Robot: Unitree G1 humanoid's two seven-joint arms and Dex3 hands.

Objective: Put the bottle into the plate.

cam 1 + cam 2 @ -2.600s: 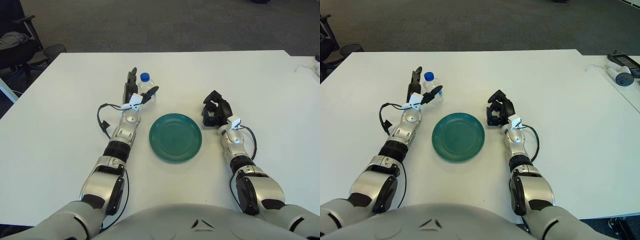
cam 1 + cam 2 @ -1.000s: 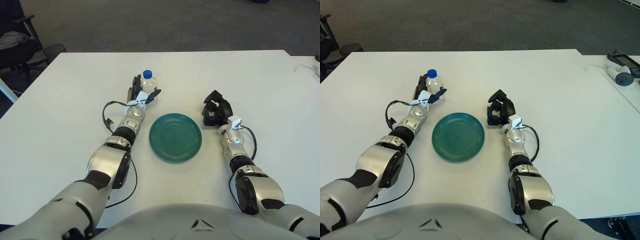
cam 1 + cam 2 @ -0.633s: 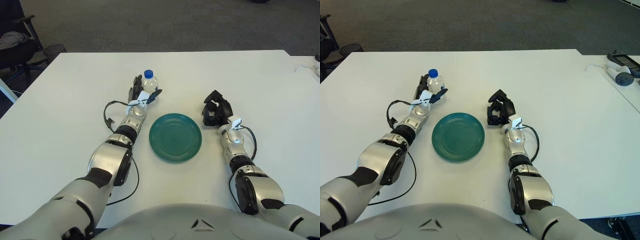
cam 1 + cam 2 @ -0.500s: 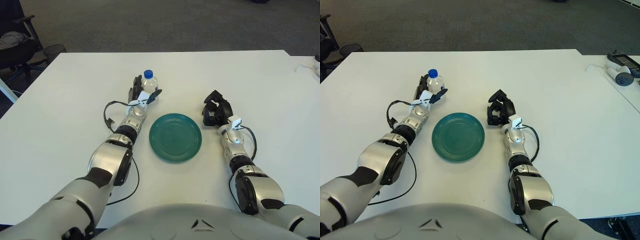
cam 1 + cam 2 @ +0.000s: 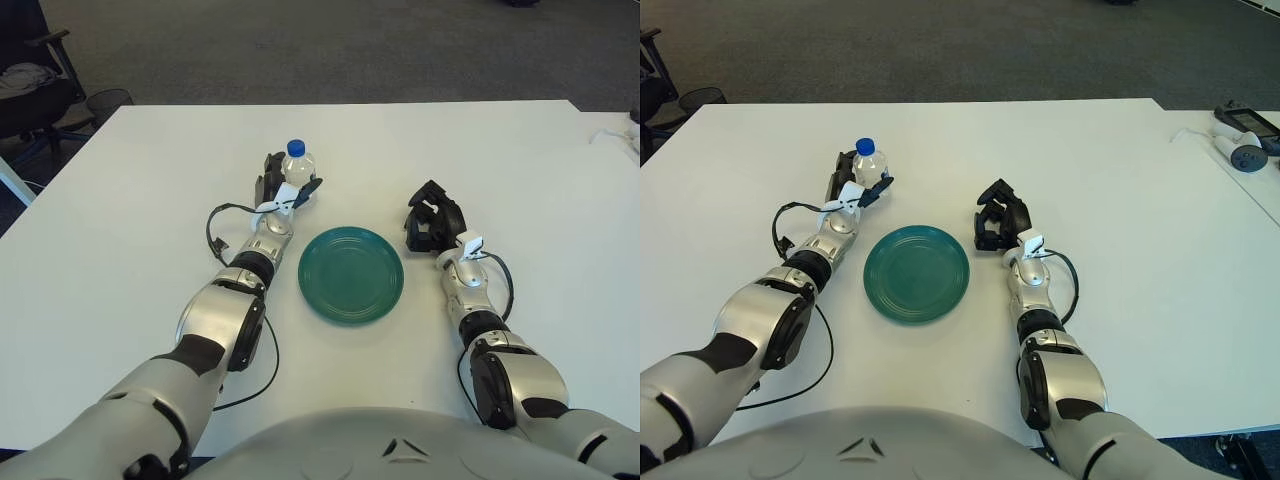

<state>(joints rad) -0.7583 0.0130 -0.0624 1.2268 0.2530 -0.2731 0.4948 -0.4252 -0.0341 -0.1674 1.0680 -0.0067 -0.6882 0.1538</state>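
A small clear bottle (image 5: pixel 296 170) with a blue cap (image 5: pixel 295 148) stands upright on the white table (image 5: pixel 120 220), just beyond and left of the teal plate (image 5: pixel 351 274). My left hand (image 5: pixel 286 185) is open around the bottle's lower body, dark fingers on its left side and the thumb across its right. The bottle's base is hidden behind the hand. The plate holds nothing. My right hand (image 5: pixel 430 222) shows to the right of the plate with its fingers curled and nothing in them.
A grey device (image 5: pixel 1245 155) and a black remote (image 5: pixel 1246 118) lie at the table's far right edge. A black office chair (image 5: pixel 35 85) stands off the table's left corner. Dark carpet lies beyond the far edge.
Since 2.6 s ago my left hand has moved in around the bottle and the left forearm has swung in. Over the last second almost nothing moved. The right hand stayed still.
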